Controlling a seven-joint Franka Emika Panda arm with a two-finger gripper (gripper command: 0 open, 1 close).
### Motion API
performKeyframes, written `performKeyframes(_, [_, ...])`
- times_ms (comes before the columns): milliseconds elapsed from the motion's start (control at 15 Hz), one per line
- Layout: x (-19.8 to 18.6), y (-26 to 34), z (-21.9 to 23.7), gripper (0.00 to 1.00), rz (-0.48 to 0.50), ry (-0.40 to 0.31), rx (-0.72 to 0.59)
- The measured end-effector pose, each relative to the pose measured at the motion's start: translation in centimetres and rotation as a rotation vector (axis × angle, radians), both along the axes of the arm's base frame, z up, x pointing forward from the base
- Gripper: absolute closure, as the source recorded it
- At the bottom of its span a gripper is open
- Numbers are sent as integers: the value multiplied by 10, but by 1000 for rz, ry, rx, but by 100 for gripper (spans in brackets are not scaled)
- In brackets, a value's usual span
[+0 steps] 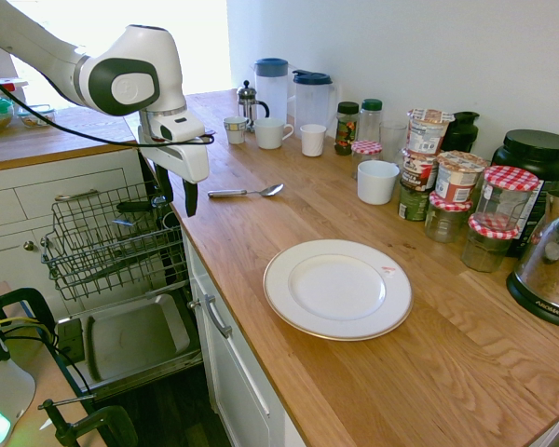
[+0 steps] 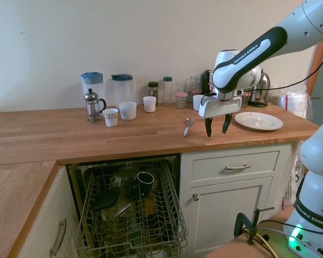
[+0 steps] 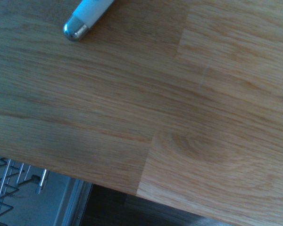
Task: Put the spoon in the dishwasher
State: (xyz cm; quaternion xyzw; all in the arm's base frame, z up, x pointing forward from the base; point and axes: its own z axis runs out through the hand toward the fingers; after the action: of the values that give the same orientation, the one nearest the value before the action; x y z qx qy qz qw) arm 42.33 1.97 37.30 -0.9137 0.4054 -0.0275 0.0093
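- The dishwasher (image 2: pixel 132 212) stands open under the wooden worktop (image 1: pixel 382 372), its dark wire rack (image 1: pixel 112 237) pulled out over the lowered grey door (image 1: pixel 130 340).
- The gripper (image 1: pixel 179 196) hangs over the worktop's front edge, fingers spread wide, holding nothing.
- The spoon (image 1: pixel 247 192), slim shiny silver, lies flat on the worktop near the front edge, handle towards the gripper, oval bowl away.
- Only the second exterior view shows a black cup (image 2: pixel 145 181) in the rack.
- The wrist view catches just the handle tip (image 3: pixel 76 29).

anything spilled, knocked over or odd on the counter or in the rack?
Nothing stands out. The spoon lies flat on the worktop, clear of the plate. The jars and cups stand upright. The dishwasher rack is pulled out, and nothing is spilled.
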Motion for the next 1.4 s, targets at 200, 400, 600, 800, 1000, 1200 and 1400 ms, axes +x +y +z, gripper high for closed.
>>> performKeyframes(200, [3,4,4,0,-11,-9,15])
performKeyframes(400, [20,20,24,0,-107,-38,65])
performKeyframes(600, [52,39,38,0,-288,-50,118])
performKeyframes(800, [96,48,40,0,-475,-63,152])
performKeyframes(1000, [135,49,21,0,-601,-67,126])
performKeyframes(1200, [158,46,1,0,-673,-52,100])
performKeyframes(1400, [169,43,-5,0,-703,-48,92])
